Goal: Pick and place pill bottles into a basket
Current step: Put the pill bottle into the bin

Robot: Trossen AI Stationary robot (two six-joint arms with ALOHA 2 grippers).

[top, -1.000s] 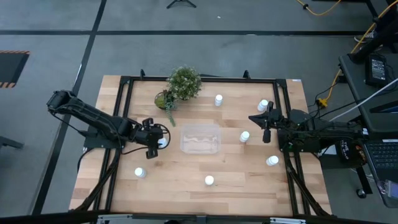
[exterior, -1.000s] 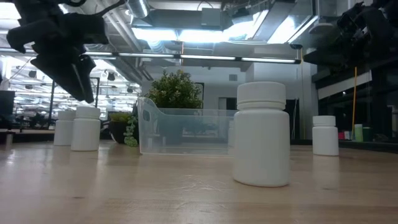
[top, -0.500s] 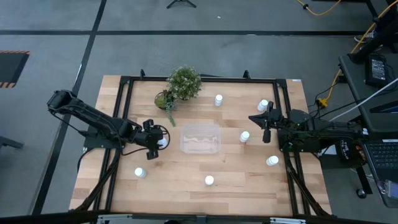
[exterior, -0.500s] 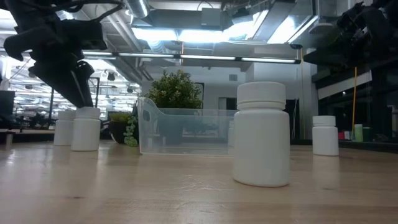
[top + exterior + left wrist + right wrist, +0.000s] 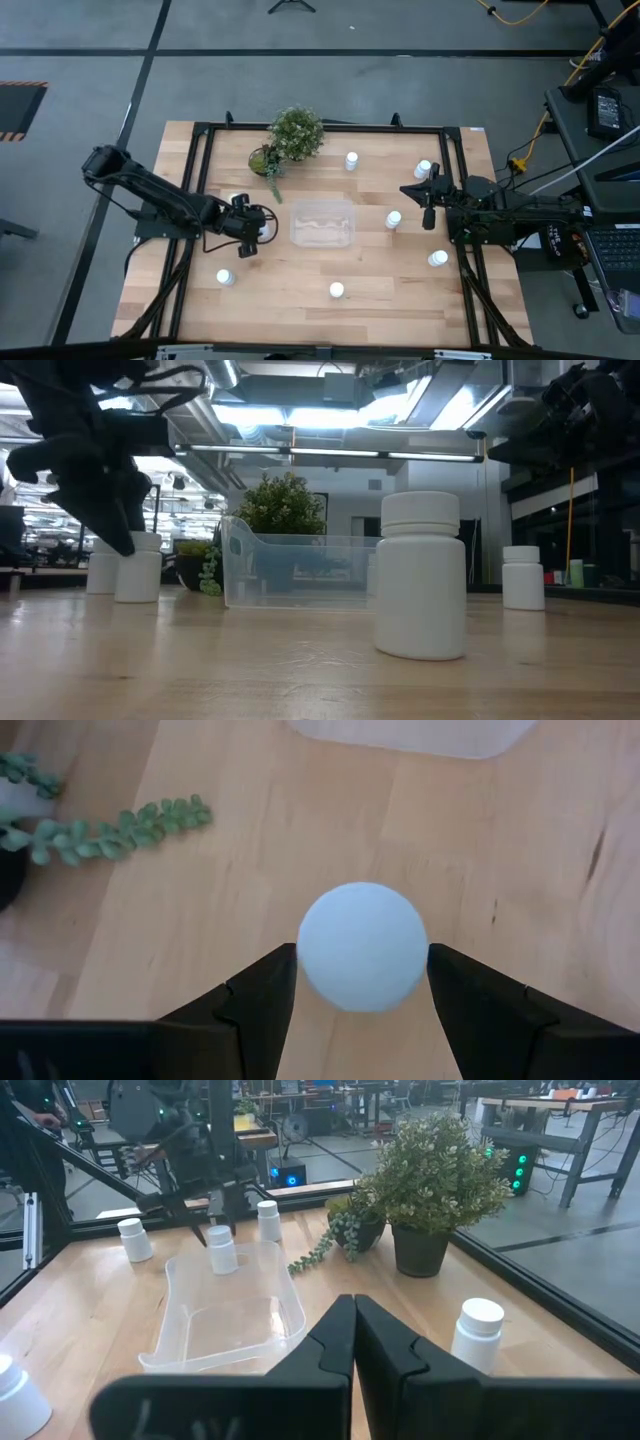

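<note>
I've got L gripper (image 5: 362, 982) spread wide astride a pill bottle (image 5: 362, 947) left of the basket (image 5: 322, 222), not clamped. R gripper (image 5: 354, 1335) closed, empty, right of basket.

- My dark left gripper (image 5: 257, 226) reaches rightward from the left side, its two fingers spread wide.
- My dark right gripper (image 5: 427, 205) waits at the right, fingers pressed together.

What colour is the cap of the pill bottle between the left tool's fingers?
White, like the rest of the pill bottle; the left wrist view shows it best, looking down on the cap.
</note>
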